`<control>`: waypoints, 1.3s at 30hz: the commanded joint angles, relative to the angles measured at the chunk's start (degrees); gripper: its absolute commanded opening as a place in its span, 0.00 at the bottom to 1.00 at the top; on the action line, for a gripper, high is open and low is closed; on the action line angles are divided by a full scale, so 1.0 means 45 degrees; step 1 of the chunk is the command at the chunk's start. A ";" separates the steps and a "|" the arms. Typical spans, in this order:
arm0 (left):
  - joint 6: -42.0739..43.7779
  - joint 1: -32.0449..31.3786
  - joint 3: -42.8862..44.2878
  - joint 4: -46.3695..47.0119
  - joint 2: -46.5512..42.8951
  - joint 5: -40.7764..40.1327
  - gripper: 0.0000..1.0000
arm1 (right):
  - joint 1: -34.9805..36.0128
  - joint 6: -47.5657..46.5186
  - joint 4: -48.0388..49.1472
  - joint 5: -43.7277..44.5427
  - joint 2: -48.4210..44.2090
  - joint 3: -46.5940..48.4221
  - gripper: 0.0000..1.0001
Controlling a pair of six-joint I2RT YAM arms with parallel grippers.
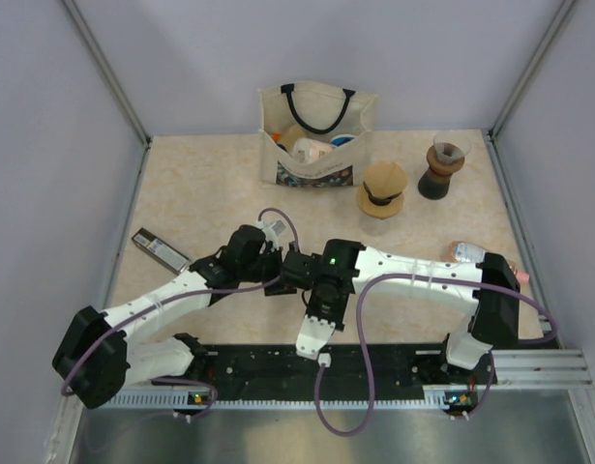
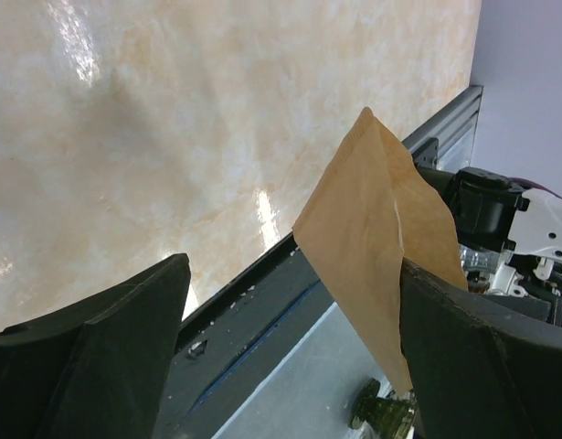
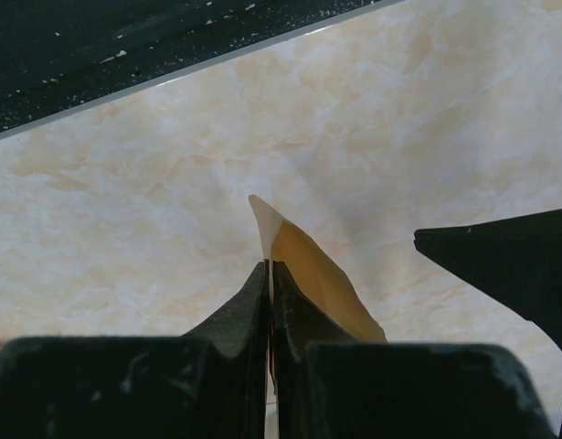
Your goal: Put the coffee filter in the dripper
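Observation:
My right gripper [image 3: 270, 265] is shut on the coffee filter [image 3: 319, 283], a thin tan paper wedge that sticks up past its tips. In the left wrist view the filter [image 2: 379, 240] hangs between the wide-open fingers of my left gripper [image 2: 294, 265], close against the right-hand finger [image 2: 463, 347]. Both grippers meet above the table's near middle: the left gripper [image 1: 273, 258] and the right gripper [image 1: 296, 267]. The dripper [image 1: 382, 189] stands at the back right, tan on top with a dark band and a tan ring base, far from both grippers.
A cloth tote bag [image 1: 316, 135] with items inside stands at the back centre. An hourglass glass carafe with a brown collar sits right of the dripper. A dark flat packet [image 1: 160, 249] lies at the left, a small bottle [image 1: 467, 253] at the right.

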 commanded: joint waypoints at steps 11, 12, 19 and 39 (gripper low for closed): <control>-0.0150 -0.0010 0.0527 0.0338 0.0245 -0.0050 0.82 | 0.0166 0.0540 0.0656 0.0595 -0.0487 0.0233 0.00; -0.0228 -0.0029 0.0567 0.0396 0.0343 0.0027 0.81 | 0.0166 0.0520 0.0753 0.0556 -0.0545 0.0174 0.00; -0.0580 -0.0225 0.1132 0.1216 0.1515 0.0360 0.60 | 0.0244 0.0598 0.0852 0.0848 -0.0565 0.0037 0.00; 0.1607 -0.0225 0.3359 -0.2785 0.0637 -0.5534 0.00 | -0.0145 0.4948 1.0333 0.1282 -0.5987 -0.3256 0.99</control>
